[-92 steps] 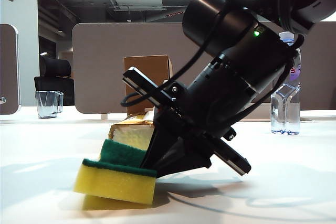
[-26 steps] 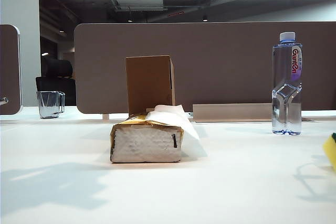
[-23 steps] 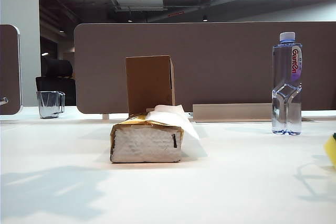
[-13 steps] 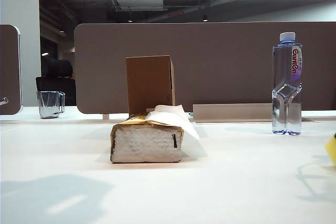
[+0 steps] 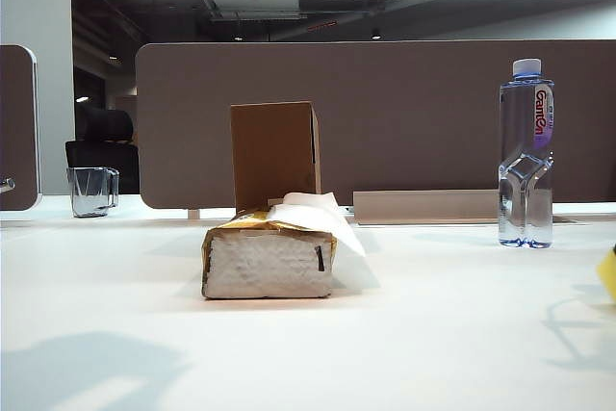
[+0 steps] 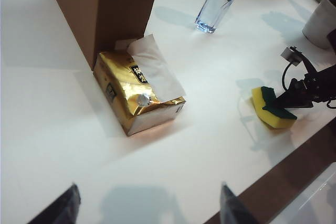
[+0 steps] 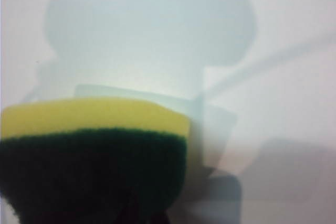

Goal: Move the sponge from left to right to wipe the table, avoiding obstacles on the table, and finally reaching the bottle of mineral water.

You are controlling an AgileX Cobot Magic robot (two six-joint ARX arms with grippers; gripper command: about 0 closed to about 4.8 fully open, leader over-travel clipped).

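Right pincer [image 6: 286, 109] clamped on sponge [image 6: 273, 109]

White table [image 5: 433, 334]: tissue pack [image 5: 268, 262], box [image 5: 274, 153], bottle [image 5: 526, 153], sponge [image 6: 273, 108].

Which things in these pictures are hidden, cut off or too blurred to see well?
- Sponge: exterior view, the picture's edge cuts off all but a yellow sliver.
- Right hand: right wrist view, only blurred sponge shows; seen shut on it from the left wrist view.
- Left hand: only two open fingertips show.
- Bottle: left wrist view, its top is cut off.
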